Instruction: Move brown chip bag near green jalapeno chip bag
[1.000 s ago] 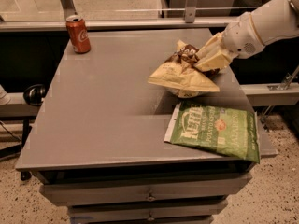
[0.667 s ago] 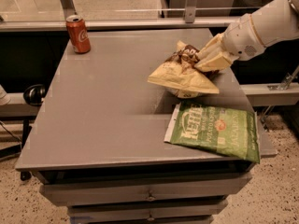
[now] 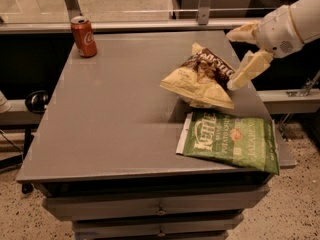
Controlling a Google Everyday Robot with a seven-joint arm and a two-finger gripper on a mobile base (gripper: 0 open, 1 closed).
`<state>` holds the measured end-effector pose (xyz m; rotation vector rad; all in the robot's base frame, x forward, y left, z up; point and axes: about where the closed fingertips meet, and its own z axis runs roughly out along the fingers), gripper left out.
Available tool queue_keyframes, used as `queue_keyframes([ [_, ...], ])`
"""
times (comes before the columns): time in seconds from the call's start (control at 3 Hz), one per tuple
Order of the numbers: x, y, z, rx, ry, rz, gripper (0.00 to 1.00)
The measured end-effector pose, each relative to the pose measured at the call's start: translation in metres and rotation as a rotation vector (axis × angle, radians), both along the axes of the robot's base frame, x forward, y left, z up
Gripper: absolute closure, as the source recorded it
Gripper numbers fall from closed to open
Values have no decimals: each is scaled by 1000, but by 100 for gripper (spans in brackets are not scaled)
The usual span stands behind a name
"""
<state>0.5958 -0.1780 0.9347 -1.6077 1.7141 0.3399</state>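
Note:
The brown chip bag (image 3: 199, 80), pale tan with a dark brown panel, lies on the right side of the grey table (image 3: 110, 114). Its lower edge touches or slightly overlaps the top edge of the green jalapeno chip bag (image 3: 231, 140). The green bag lies flat at the table's front right corner and hangs slightly over the edge. My gripper (image 3: 232, 60) is just right of the brown bag, with its cream fingers (image 3: 248, 68) spread open and holding nothing. The lower fingertip is close to the bag's right edge.
A red soda can (image 3: 83, 36) stands upright at the table's back left corner. A rail with metal posts (image 3: 203, 4) runs behind the table. Drawers (image 3: 160, 211) sit under the tabletop. The floor stays level to the right.
The gripper was shut on the brown bag's right end. It has now opened and let the bag go, and the bag has settled on the table against the green bag.

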Motion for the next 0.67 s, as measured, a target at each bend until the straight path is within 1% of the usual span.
queue_keyframes([
  [0.33, 2, -50, 16, 44, -25, -34, 0],
  [0.67, -2, -117, 30, 57, -77, -68, 0],
])
